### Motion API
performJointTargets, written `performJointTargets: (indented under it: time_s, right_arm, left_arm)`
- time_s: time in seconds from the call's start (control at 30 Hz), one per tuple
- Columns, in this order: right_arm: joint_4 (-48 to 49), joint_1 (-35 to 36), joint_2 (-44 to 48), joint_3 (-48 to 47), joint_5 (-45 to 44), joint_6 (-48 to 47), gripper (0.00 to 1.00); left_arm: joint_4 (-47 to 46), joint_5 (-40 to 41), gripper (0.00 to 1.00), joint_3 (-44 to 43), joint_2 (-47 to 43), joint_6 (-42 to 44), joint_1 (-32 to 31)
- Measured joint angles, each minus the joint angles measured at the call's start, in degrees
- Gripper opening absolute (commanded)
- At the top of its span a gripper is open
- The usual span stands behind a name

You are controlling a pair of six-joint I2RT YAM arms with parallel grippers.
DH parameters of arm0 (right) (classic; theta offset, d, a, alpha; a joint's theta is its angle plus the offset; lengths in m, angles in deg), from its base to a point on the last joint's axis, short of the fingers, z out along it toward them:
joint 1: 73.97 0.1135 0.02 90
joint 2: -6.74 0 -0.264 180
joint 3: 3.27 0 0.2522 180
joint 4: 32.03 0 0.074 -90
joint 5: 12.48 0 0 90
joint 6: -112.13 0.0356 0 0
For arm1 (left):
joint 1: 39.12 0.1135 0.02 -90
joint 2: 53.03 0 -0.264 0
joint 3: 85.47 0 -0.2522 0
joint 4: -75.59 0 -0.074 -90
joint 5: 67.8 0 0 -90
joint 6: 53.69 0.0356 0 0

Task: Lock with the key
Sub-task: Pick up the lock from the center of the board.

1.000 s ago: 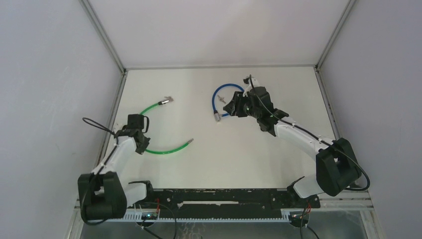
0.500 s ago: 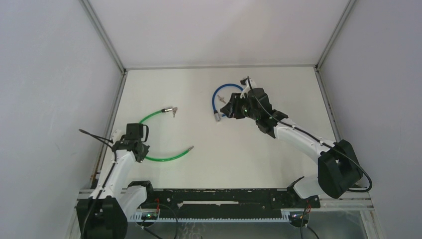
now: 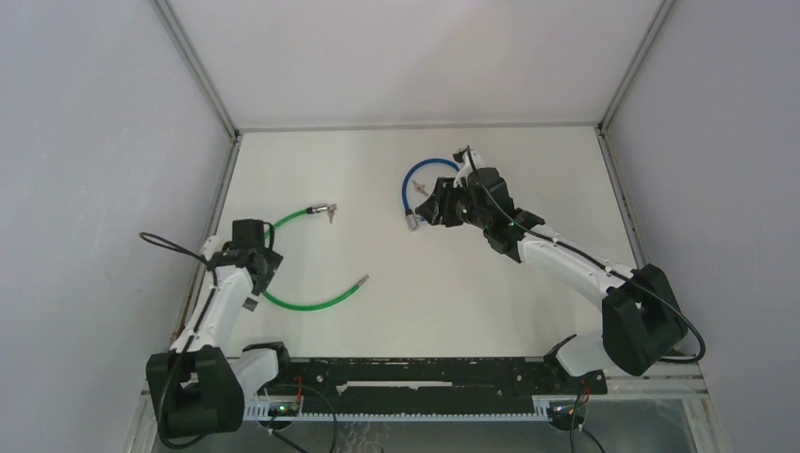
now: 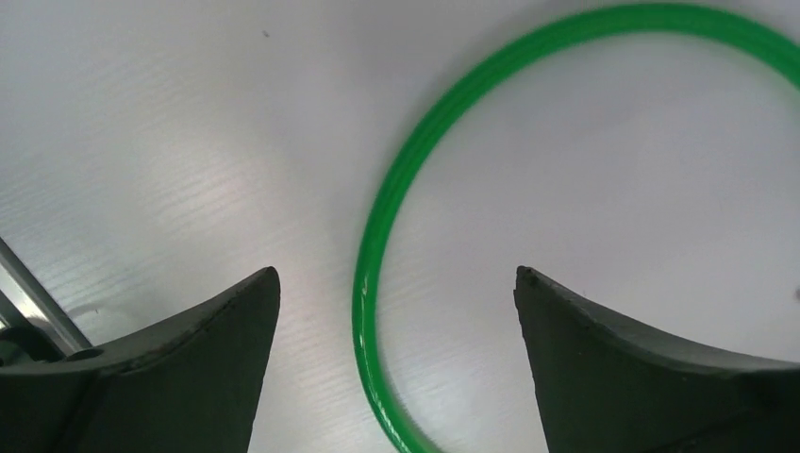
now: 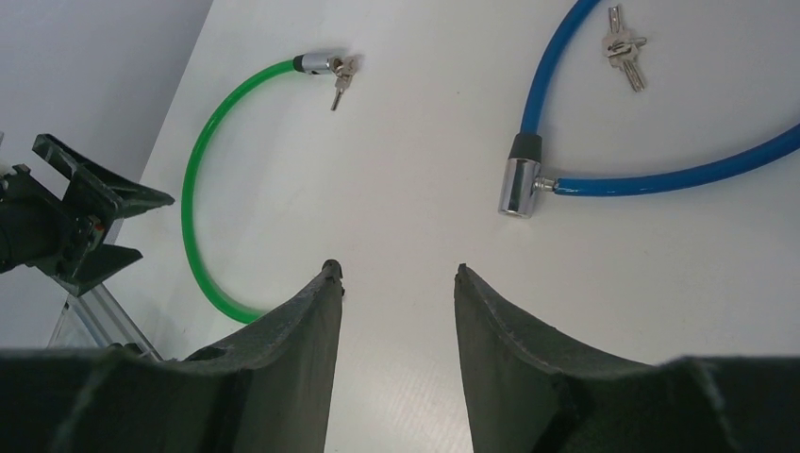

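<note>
Top and wrist views, cable-lock task. The green cable lock (image 3: 311, 306) (image 4: 377, 245) (image 5: 193, 189) is lying in an open arc on the table (image 3: 528, 160), its two ends apart. A key (image 3: 331, 214) (image 5: 338, 80) is hanging at its metal head (image 5: 316, 63), though I cannot tell whether it is fully seated. I am holding the left gripper (image 3: 259, 269) (image 4: 396, 283) over the middle of the green arc, fingers spread wide and gripping nothing, with the cable running between them. The right gripper (image 3: 436, 209) (image 5: 396, 274) is hovering well to the right of the green lock's head, fingers partly apart and empty. Just beyond it, the blue cable lock (image 3: 408, 189) (image 5: 660, 175) is lying fastened in a loop, with loose keys (image 3: 422, 186) (image 5: 625, 57) resting inside its curve.
</note>
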Motion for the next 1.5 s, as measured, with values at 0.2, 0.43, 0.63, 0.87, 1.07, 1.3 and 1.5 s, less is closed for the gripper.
performJointTargets:
  time_s: [0.2,0.43,0.63,0.87,1.07,1.3,1.5]
  right_arm:
    - [0.11,-0.02,-0.42,0.00,0.48,0.02,0.54]
    - [0.09,-0.13,-0.44,0.00,0.98,0.00,0.54]
    - [-0.55,-0.15,-0.42,0.00,1.09,0.28,0.52]
    - [-10.14,2.16,-0.35,-0.42,-5.95,15.34,0.61]
    - [-11.80,9.60,-5.40,-0.63,-1.64,31.89,0.67]
    - [-2.10,15.10,-16.63,-0.70,6.54,44.46,0.87]
    - [4.94,15.93,-22.27,-0.87,7.54,51.82,0.83]
  left_arm:
    - [-3.23,-1.16,0.83,-0.70,10.54,1.29,6.88]
    - [-7.85,-4.90,0.34,-0.68,16.85,1.79,6.95]
    - [-10.71,-8.11,0.00,0.79,14.60,2.21,7.13]
    - [-8.94,-15.76,0.00,8.15,-1.57,-5.25,5.88]
    - [-6.62,-20.09,0.00,12.37,-14.08,-13.14,3.48]
    - [-4.66,-22.95,0.00,12.94,-18.86,-16.33,3.21]
    - [-3.76,-25.49,0.00,13.05,-20.50,-16.87,3.21]
